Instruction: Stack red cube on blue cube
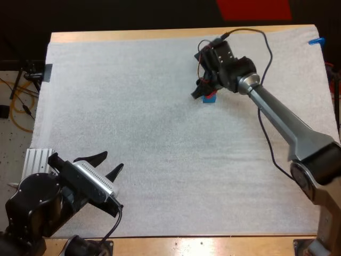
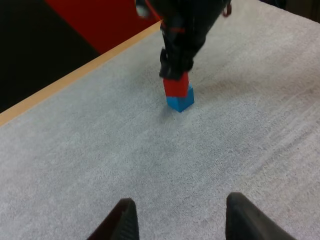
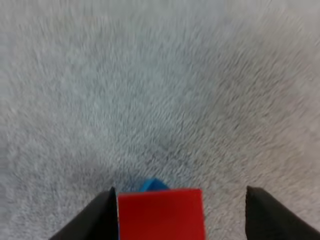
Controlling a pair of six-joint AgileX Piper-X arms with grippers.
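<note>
The right gripper point(image 1: 204, 92) stands released over the blue cube point(image 1: 210, 98). In the right wrist view its two black fingers point(image 3: 102, 217) are spread wide. One is just beside a side face of the red cube point(image 3: 161, 214), and whether it touches I cannot tell. The other is well apart from it, with bare white mat point(image 3: 150, 75) in the gap. It grips nothing.

The red cube sits on top of the blue cube, turned a little out of line with it — a blue corner pokes out past the red cube's far edge in that view.

The left wrist view gives what the right wrist view cannot: the stack from the side, with the red cube resting on the blue cube, the blue cube on the mat, and the right gripper's fingertips down at the red cube's upper part. In the high view the right gripper covers much of the stack, and a patch of blue shows beneath it.

The left gripper point(image 1: 113, 161) is well apart from the blue cube, back toward the robot's own side and to its left — fingers spread, nothing between them, touching nothing.
</note>
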